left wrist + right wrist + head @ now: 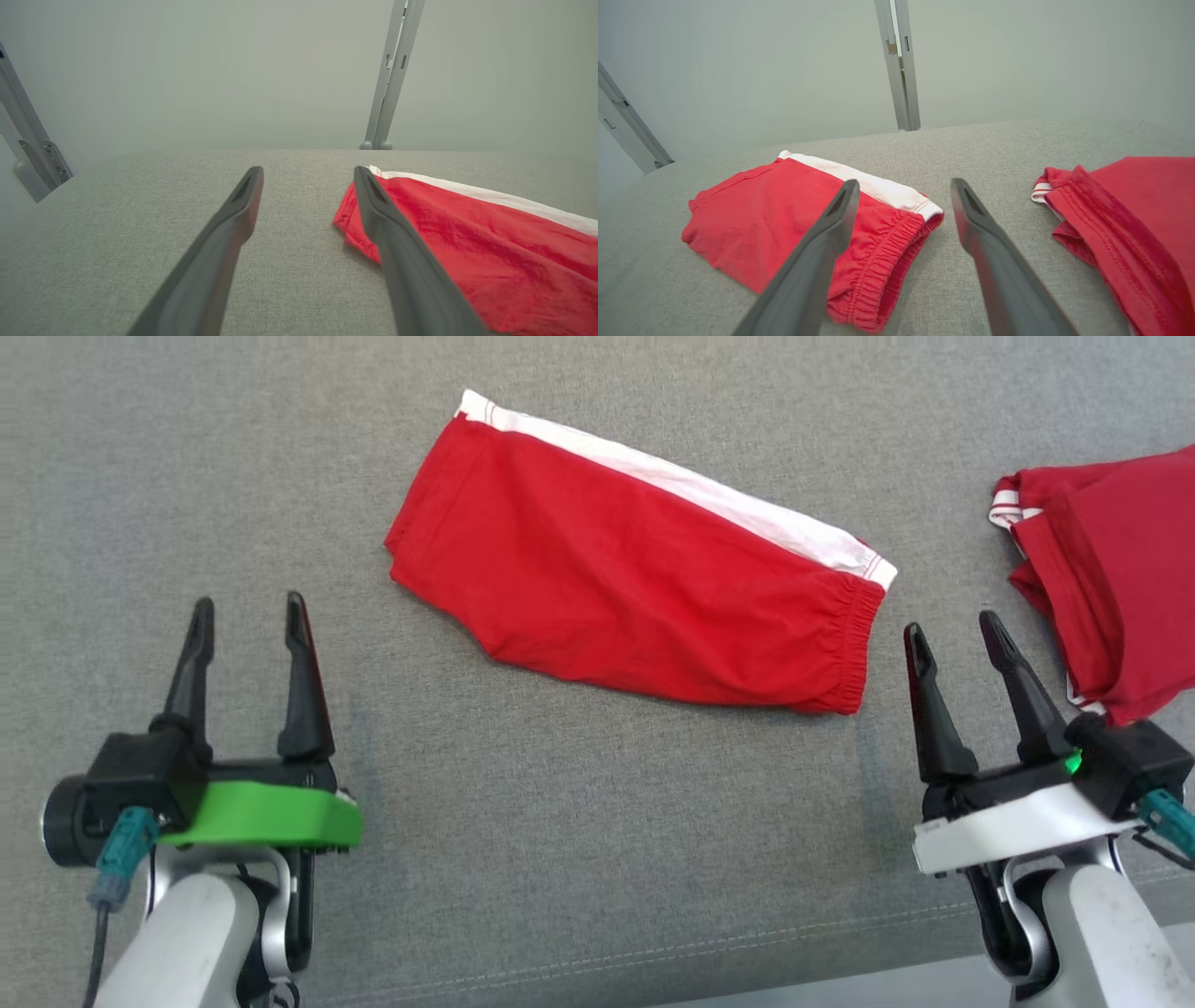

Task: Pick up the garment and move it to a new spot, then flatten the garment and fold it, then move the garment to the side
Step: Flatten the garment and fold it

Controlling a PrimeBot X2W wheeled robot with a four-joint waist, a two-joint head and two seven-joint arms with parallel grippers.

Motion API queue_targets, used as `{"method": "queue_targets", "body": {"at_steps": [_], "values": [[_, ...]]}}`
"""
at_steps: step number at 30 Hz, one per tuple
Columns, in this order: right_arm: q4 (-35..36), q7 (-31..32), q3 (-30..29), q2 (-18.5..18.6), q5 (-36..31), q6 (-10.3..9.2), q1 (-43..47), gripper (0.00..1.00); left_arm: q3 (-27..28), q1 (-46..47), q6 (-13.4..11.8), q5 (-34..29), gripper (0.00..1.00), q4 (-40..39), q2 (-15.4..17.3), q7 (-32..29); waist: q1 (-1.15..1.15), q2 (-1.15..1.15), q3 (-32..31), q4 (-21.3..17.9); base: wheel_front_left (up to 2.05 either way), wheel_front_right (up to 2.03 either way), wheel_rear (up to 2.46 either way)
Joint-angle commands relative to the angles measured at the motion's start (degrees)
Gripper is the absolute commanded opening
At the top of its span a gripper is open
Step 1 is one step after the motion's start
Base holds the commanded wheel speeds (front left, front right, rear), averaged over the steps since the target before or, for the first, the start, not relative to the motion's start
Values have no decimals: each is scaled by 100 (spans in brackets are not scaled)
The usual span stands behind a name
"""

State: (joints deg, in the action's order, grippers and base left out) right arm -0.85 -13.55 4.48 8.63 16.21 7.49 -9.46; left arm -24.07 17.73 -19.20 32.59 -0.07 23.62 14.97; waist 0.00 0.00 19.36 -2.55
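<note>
The garment (pixel 635 560) is a pair of red shorts with a white side stripe, folded flat on the grey cloth surface, slanting from upper left to lower right. In the left wrist view the garment (pixel 472 252) lies to the right of my fingers; in the right wrist view the garment (pixel 798 224) lies ahead and left, elastic waistband nearest. My left gripper (pixel 248 616) stands open at the lower left, apart from the cloth, nothing between its fingers. My right gripper (pixel 952 633) is open at the lower right, just right of the waistband, empty.
A second red garment (pixel 1111 579) with white trim lies folded at the right edge, close behind my right gripper; the same red garment (pixel 1125 224) appears on the right in the right wrist view. Grey metal posts (pixel 392 74) rise behind the surface. A stitched seam runs along the front edge.
</note>
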Motion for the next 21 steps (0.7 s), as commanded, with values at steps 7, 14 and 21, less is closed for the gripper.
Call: {"method": "queue_targets", "body": {"at_steps": [7, 14, 21], "values": [[118, 148, -162, -217, -176, -2, 587, 100, -68, -667, -62, -113, 100, 11, -84, 23, 0, 0, -578, 142, 0, 0, 0], [234, 252, -182, -320, -263, -2, 825, 100, -250, -730, -5, -155, 100, 114, -57, -97, 0, 0, -758, 110, 0, 0, 0], [287, 281, -166, -364, -272, -2, 789, 100, -482, -291, 222, -198, 100, 338, -141, -283, 0, 0, -737, 100, 0, 0, 0]]}}
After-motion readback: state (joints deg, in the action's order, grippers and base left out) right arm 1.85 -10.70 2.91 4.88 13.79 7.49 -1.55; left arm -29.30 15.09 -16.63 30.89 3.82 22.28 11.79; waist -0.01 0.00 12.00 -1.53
